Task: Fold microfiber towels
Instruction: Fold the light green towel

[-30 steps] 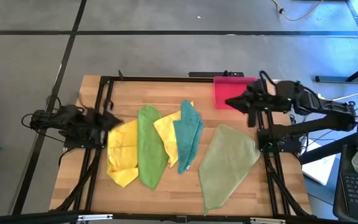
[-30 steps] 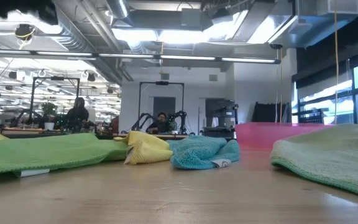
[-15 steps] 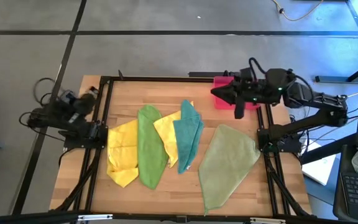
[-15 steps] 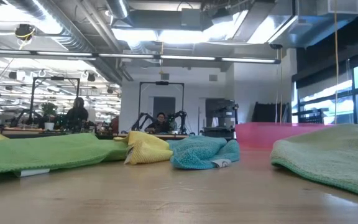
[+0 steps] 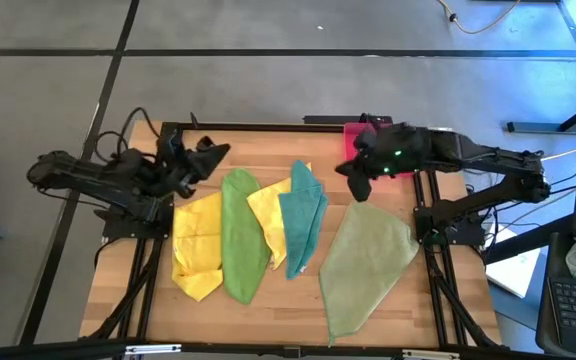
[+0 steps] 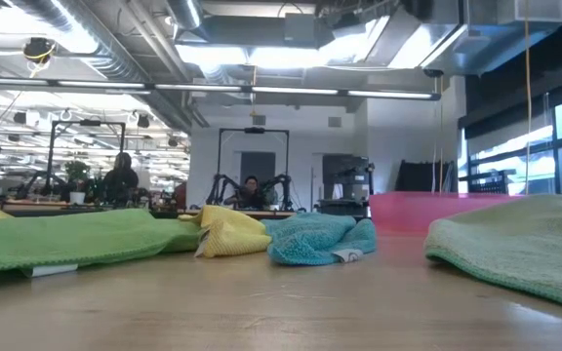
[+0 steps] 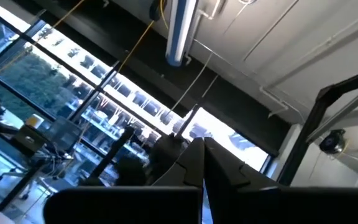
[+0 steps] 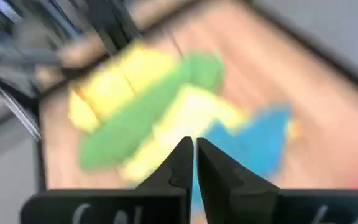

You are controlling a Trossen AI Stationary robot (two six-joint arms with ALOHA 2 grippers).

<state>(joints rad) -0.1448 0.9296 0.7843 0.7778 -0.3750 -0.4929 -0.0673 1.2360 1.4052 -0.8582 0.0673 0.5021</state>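
While both grippers' fingers sit together, microfiber towels (image 5: pixel 268 235) lie crumpled, yellow, green, teal, pale olive.

Right claw (image 5: pixel 353 188) over table (image 5: pixel 268 145), far-right part. Tray (image 5: pixel 353 140) just behind it. Largest towel (image 5: pixel 363 262) directly before it. Four overlapping towels (image 5: pixel 248 230) to its left, mid-table. Left claw (image 5: pixel 218 152) beyond those, at far-left corner.
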